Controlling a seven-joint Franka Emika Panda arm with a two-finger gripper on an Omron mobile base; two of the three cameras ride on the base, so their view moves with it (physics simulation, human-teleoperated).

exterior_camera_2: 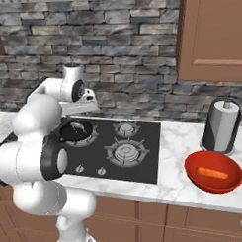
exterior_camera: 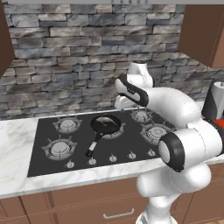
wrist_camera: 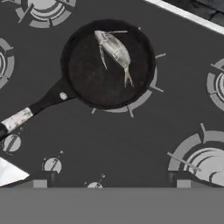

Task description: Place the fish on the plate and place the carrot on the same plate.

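Hovering over the hob (exterior_camera: 43, 164) right now with the gripper (wrist_camera: 111, 183) spread wide and nothing in it. The fish (wrist_camera: 114, 50) is lying in the black pan (wrist_camera: 87, 83), up against the far side of it, and the pan sits on the middle burner of the hob. The carrot (exterior_camera_2: 212, 172) is way off at the right end of the worktop (exterior_camera_2: 179, 180), inside a red bowl (exterior_camera_2: 229, 184). I can't spot the plate anywhere, which is kinda the first worry: I'd guess it's off to one side and I'll have to drive the base to find it.

What could go wrong, as far as I can judge: the fish is thin and sits close to the pan's wall, so coming down a bit off could clip the rim and shove the pan, or the fingers could close on the tail end and it slips out mid-carry. It also lies at a slant across the hand view, so I'd want the wrist turned to pinch across the body. The carrot lying in a curved bowl could roll away from the fingers too.

Surface is white marble worktop with a dark five-burner hob set in. Grey stone wall behind, brown cabinets above and below, and a paper towel roll (exterior_camera_2: 221, 125) just behind the bowl.
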